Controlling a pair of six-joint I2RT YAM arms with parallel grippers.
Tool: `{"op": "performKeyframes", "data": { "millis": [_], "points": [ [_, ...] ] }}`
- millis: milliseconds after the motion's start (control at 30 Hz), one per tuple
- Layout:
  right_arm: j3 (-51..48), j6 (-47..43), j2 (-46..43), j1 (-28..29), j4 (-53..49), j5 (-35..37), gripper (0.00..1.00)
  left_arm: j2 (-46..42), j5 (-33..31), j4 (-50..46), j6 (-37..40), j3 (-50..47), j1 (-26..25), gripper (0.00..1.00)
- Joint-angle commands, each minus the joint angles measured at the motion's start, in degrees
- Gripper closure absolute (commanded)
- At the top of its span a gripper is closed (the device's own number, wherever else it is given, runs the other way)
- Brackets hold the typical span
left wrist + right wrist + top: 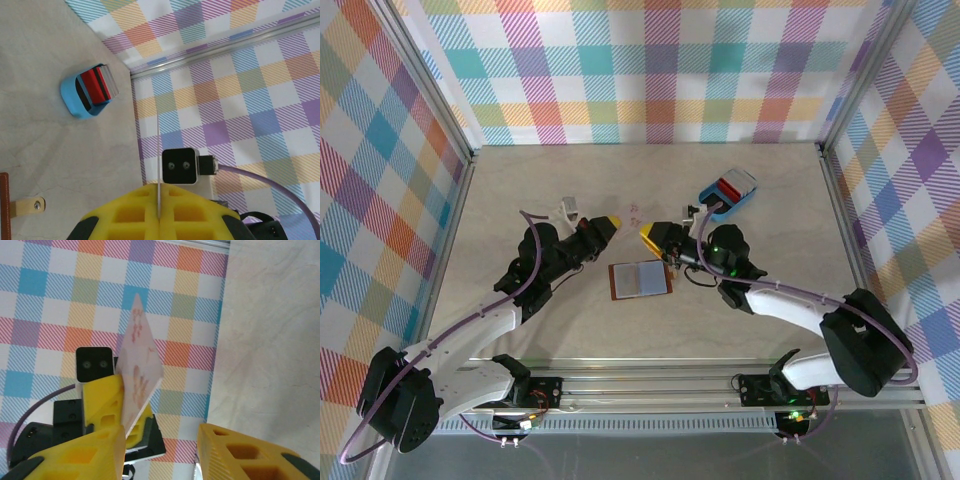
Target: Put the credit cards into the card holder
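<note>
My left gripper (609, 223) is shut on a whitish credit card with red marks (633, 212), holding it above the table. In the left wrist view that card (159, 150) shows edge-on between the closed yellow fingers (159, 200). My right gripper (649, 235) faces the left one and is open. In the right wrist view, the card (137, 365) stands just beyond the right gripper's left finger (75, 452), with the left gripper's fingers (102, 397) behind it. The card holder (640, 280), a brown wallet with pale lining, lies open on the table below both grippers.
A blue tray (727, 193) holding red cards stands at the back right, seen also as the blue tray (82, 95) in the left wrist view. The wallet's snap tab (27, 206) lies flat on the table. Checked walls enclose the table.
</note>
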Motion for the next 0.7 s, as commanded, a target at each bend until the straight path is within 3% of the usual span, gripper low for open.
{"op": "performKeyframes", "data": {
  "millis": [0, 300, 667],
  "points": [
    [2.1, 0.9, 0.5, 0.5, 6.0, -0.9, 0.57, 0.2, 0.9, 2.7, -0.8, 0.4, -0.8, 1.0],
    [4.6, 1.5, 2.8, 0.7, 5.8, -1.0, 0.66, 1.8, 2.2, 5.9, -2.6, 0.4, -1.0, 1.0],
    [3.8, 3.6, 3.4, 0.7, 7.1, -0.8, 0.63, 1.9, 1.7, 7.6, -1.6, -0.2, -1.1, 1.0]
  ]
}}
